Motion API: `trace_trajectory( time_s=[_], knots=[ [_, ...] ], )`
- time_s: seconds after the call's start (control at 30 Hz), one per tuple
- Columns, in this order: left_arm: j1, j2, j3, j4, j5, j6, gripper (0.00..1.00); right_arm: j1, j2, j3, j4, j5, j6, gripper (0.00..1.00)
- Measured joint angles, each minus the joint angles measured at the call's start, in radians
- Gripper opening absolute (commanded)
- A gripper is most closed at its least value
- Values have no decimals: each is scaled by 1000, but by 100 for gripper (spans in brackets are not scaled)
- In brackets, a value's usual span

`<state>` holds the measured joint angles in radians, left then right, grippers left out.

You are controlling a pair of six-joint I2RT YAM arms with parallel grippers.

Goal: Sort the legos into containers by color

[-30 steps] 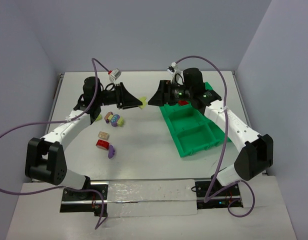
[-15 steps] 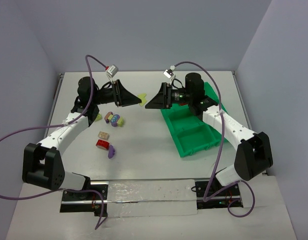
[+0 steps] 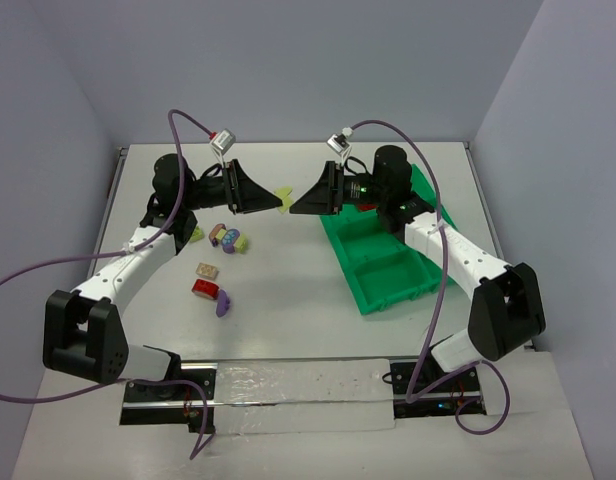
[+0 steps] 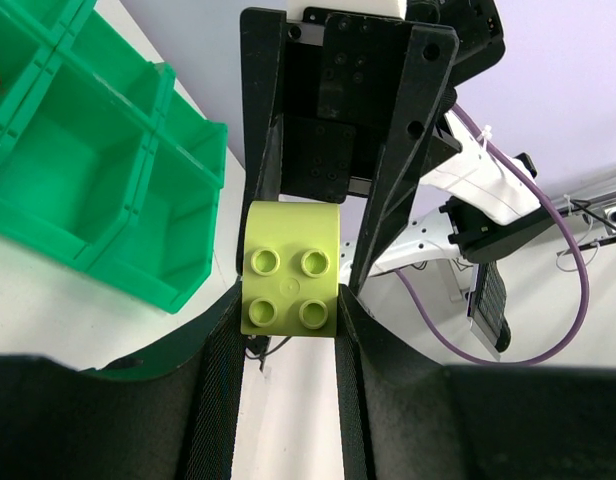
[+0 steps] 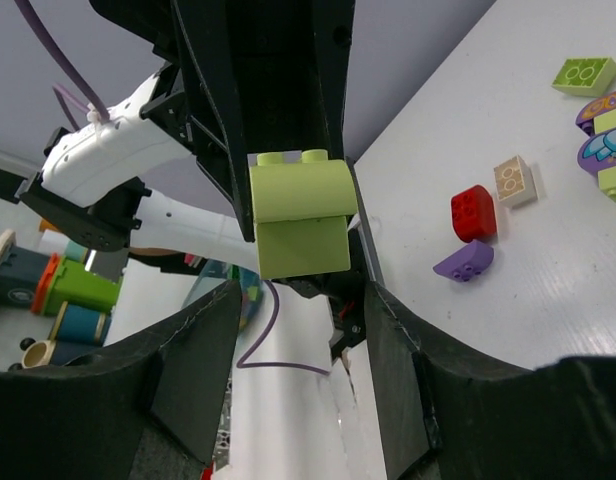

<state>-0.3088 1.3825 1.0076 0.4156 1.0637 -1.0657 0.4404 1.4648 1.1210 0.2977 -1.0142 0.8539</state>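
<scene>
table (image 3: 288, 330), near: purple brick (image 3: 222, 302), red brick (image 3: 203, 288), cream brick (image 3: 207, 270) loose, left of green tray (image 3: 398, 275) | farther, mid-air: left gripper (image 4: 288, 292) clamps yellow-green brick (image 4: 291, 268) | right gripper (image 5: 300, 290) facing, fingers wide either side of it

We see a white table (image 3: 288, 290) w/ pale lilac walls (image 3: 288, 70) round it; right wrist view shows coloured rolls (image 5: 63, 285) at far left.
</scene>
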Motion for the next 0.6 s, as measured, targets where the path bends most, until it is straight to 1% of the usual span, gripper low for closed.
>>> trace_trajectory(
  time_s=[0.23, 0.47, 0.6],
  knots=[
    [0, -1, -1, 0, 4, 0, 0, 0, 37, 11, 39, -11, 34, 55],
    [0, -1, -2, 0, 6, 0, 0, 0, 54, 18, 83, -33, 72, 47],
    [1, -1, -2, 0, 10, 0, 0, 1, 70, 31, 106, -45, 87, 45]
  ],
)
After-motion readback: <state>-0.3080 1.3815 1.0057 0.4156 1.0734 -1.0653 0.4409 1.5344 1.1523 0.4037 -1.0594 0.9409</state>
